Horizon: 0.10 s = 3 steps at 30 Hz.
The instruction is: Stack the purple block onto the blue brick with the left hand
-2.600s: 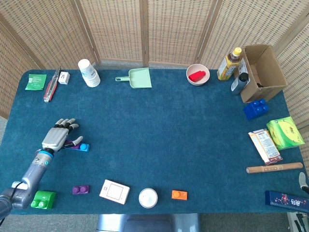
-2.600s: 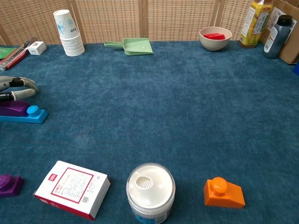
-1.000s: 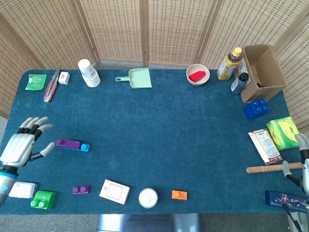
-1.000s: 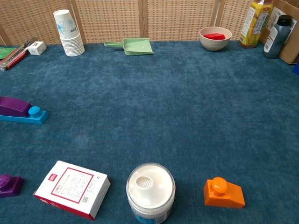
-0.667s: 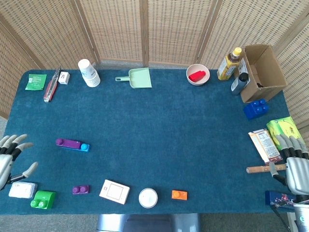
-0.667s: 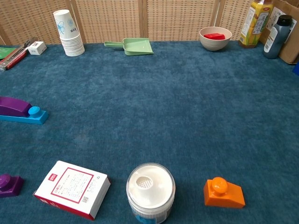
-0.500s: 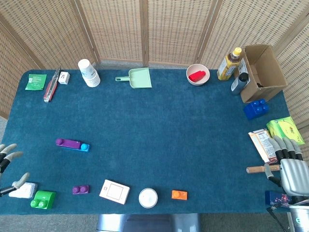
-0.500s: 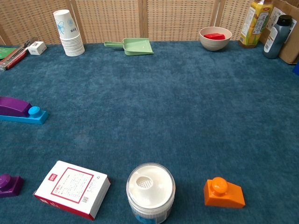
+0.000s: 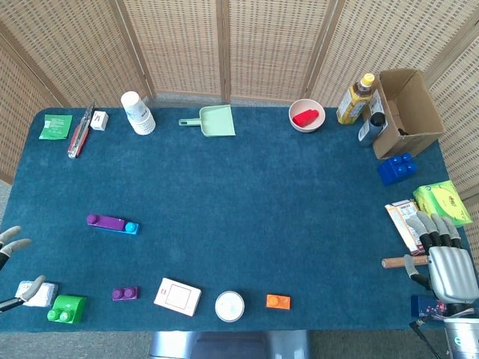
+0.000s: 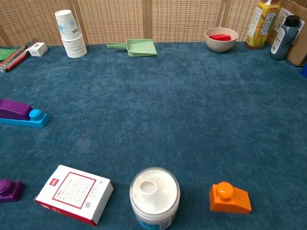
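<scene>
The purple block [image 9: 105,221] lies on top of the long blue brick [image 9: 129,227] at the left of the table; one blue stud shows at the brick's right end. The chest view has the same pair at its left edge, purple block [image 10: 13,109] on blue brick [image 10: 29,119]. Only the fingertips of my left hand [image 9: 9,243] show at the far left edge, spread and holding nothing, well clear of the stack. My right hand [image 9: 445,265] hovers at the lower right, fingers extended, empty, over the end of a wooden stick [image 9: 397,262].
Along the front lie a white wad [image 9: 39,291], a green brick [image 9: 66,308], a small purple brick [image 9: 124,293], a white box [image 9: 177,296], a white jar [image 9: 230,306] and an orange brick [image 9: 278,301]. Cups [image 9: 138,113], a dustpan [image 9: 213,120], a bowl [image 9: 307,115] and a cardboard box [image 9: 406,112] line the back.
My left hand has let go of the purple block, left on the blue brick, and drawn back to the left edge. My right hand has come into view at the lower right.
</scene>
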Tool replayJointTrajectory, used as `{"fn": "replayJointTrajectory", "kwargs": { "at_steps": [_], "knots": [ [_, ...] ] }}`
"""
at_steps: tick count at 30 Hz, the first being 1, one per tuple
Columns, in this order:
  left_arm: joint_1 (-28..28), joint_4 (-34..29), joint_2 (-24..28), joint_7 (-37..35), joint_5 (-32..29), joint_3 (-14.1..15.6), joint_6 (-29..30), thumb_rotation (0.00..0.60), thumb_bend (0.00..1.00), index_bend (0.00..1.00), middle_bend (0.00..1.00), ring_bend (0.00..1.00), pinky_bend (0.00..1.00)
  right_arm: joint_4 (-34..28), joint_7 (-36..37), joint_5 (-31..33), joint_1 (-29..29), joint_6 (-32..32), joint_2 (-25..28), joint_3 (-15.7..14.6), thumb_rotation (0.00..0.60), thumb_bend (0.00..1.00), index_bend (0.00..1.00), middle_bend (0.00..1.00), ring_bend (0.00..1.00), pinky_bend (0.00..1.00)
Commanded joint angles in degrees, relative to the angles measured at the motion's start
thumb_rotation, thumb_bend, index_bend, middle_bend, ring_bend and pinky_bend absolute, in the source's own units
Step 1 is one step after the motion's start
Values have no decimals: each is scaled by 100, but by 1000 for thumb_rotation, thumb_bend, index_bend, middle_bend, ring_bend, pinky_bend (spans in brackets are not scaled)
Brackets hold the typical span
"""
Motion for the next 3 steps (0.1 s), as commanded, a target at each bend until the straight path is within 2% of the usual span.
{"fn": "replayJointTrajectory", "kwargs": {
  "at_steps": [1,3],
  "knots": [
    [-17,-22,-18,43,12,-35,-35,254,304,254,164,0,0,11,1,11,6,1,-2,0,600,410,175,115,0,41],
    [-25,-43,-23,83,13,-58,-58,257,304,254,164,0,0,16,1,22,11,3,-7,0,600,410,176,115,0,41]
  ]
}}
